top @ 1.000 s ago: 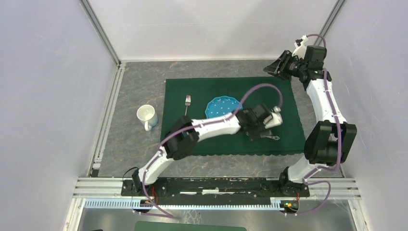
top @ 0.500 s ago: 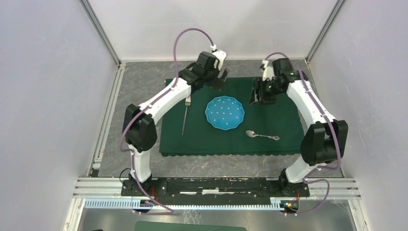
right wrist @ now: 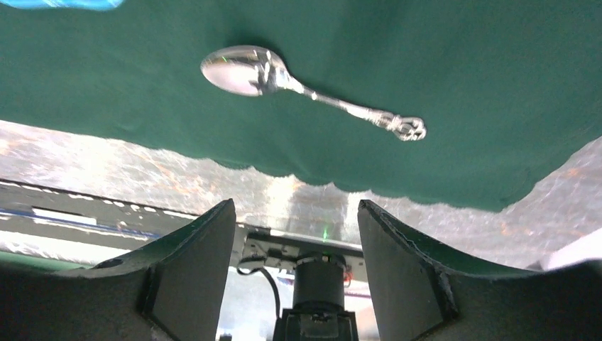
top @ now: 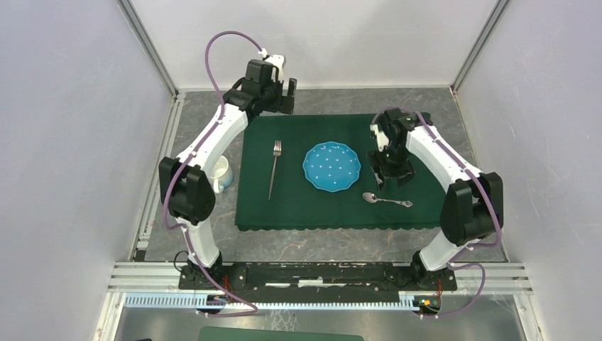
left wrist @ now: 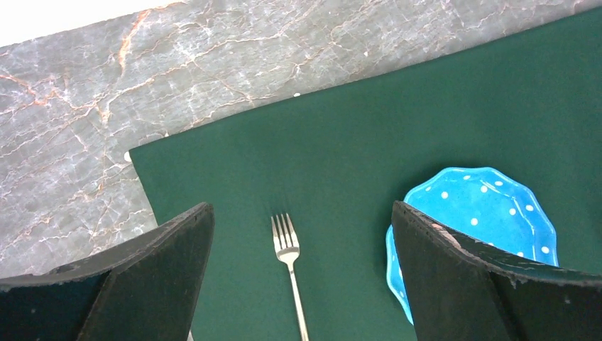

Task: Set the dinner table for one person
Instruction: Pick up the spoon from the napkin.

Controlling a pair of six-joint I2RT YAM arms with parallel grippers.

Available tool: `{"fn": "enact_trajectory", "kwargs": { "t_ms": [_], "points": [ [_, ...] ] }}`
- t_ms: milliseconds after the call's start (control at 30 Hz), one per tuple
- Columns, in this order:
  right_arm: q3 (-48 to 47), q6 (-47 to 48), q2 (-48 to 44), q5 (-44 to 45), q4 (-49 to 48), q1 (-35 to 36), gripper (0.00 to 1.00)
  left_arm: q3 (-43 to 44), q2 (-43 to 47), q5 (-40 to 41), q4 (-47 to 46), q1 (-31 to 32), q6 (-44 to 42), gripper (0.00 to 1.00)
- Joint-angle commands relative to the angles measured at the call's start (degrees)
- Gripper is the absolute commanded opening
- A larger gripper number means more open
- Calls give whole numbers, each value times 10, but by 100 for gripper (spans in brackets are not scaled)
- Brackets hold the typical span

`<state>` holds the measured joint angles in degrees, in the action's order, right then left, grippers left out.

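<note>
fork point(top: 273, 170), blue plate point(top: 331, 167), spoon point(top: 388, 201) on green cloth point(top: 298, 206)

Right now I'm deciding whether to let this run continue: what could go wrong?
The spoon lies flat and askew on the green cloth; the open right tool could pinch and drag the cloth, shifting the plate. The left arm hangs over the mug and could knock it.

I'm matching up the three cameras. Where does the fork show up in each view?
Top external: the fork lies left of centre on the green cloth, left of the blue plate.
Left wrist: bottom centre, tines pointing up the picture.
Right wrist: not in it.
Shared landmark: the green cloth, seen in all three views.
</note>
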<state>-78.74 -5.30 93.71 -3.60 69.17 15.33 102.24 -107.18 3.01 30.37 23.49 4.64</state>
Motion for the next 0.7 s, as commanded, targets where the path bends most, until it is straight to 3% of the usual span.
{"fn": "enact_trajectory", "kwargs": {
  "t_ms": [0, 300, 667],
  "points": [
    [62, -31, -11, 27, 22, 15, 71, -6, 41, -19, 1, -7, 37, 100],
    [155, -61, -50, 42, -79, 18, 73, -6, 43, -27, -1, -31, 39, 100],
    [134, 13, -17, 13, -179, 19, 73, -35, 60, -27, 1, -61, 39, 100]
  ]
}}
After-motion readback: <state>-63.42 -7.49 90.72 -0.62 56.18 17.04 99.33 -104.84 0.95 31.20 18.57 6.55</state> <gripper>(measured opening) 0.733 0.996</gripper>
